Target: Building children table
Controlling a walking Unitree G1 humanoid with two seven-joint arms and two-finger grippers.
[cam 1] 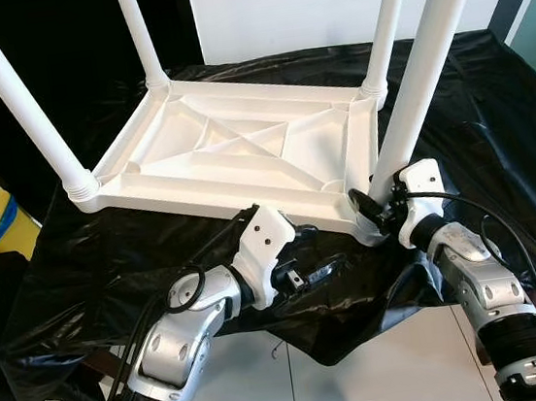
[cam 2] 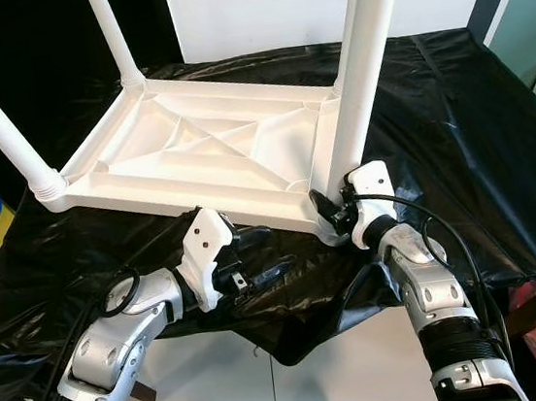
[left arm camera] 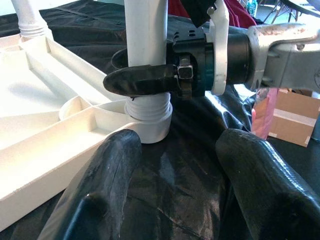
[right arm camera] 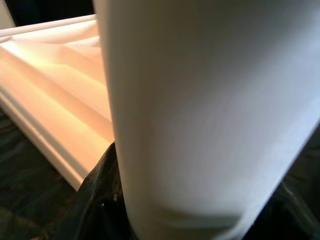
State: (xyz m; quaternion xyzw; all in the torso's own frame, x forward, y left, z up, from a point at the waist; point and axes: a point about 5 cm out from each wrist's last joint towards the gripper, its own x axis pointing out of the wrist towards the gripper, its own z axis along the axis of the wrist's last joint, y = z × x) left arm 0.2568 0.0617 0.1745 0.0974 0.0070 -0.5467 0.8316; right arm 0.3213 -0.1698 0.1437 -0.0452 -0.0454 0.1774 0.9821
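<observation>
Overhead, in the left eye view, a white plastic children's table (cam 1: 242,150) lies upside down on a black plastic sheet (cam 1: 491,105) across the centre of the frame, four white tubular legs pointing up. At lower right, the right gripper (cam 1: 372,209) is clamped on the near-right white leg (cam 1: 412,95) just above its socket. At lower centre, the left gripper (cam 1: 311,275) hovers over the sheet beside the table's near edge. From the left wrist view, its thick black fingers (left arm camera: 105,185) stand apart, holding nothing. Close up, the right wrist view shows the leg (right arm camera: 200,115) against the tabletop's underside.
</observation>
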